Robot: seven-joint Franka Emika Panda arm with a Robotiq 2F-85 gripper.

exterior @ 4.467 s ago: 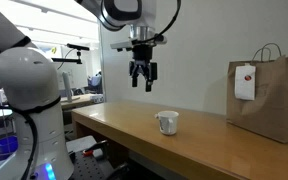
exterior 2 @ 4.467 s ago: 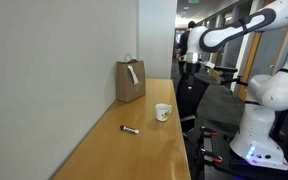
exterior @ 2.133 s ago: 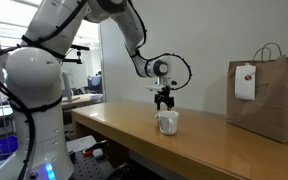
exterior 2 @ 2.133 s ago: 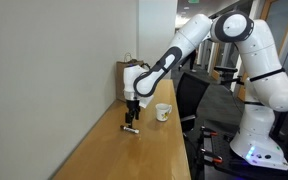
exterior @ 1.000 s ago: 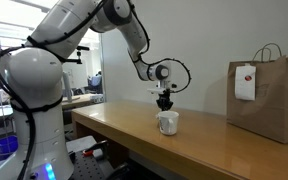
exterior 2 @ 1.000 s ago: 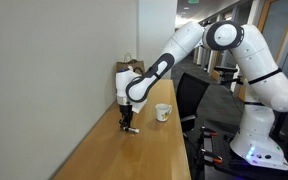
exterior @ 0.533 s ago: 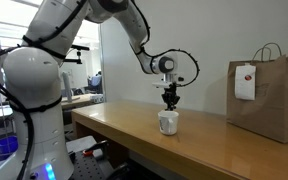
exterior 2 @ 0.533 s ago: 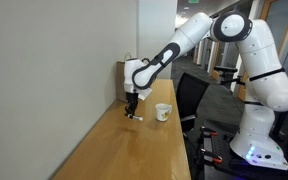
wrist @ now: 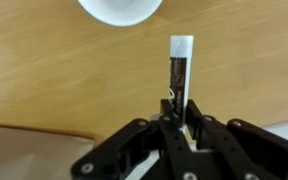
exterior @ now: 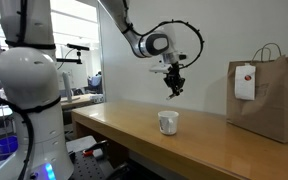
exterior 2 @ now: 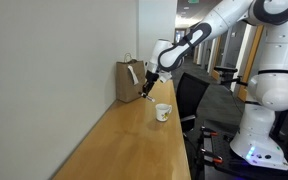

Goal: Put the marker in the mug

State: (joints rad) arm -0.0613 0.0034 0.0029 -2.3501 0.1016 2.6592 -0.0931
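My gripper (wrist: 181, 112) is shut on the marker (wrist: 180, 70), a thin dark pen with a white cap that sticks out ahead of the fingers in the wrist view. The white mug (wrist: 121, 10) shows at the top edge of that view, its rim cut off by the frame. In both exterior views the gripper (exterior: 176, 90) (exterior 2: 150, 93) hangs in the air above the mug (exterior: 168, 122) (exterior 2: 162, 112), slightly to one side, and the mug stands upright on the wooden table (exterior: 134, 125). The marker is small but can be made out there.
A brown paper bag (exterior: 271, 95) (exterior 2: 130, 80) with a white tag stands on the table beyond the mug. A white wall runs along one long edge of the table (exterior 2: 114, 150). The robot base (exterior: 27, 160) and office furniture stand off the other edge.
The gripper came down to the marker on the table, shut on it, and has since lifted it and carried it over to above the mug. The mug has not moved.
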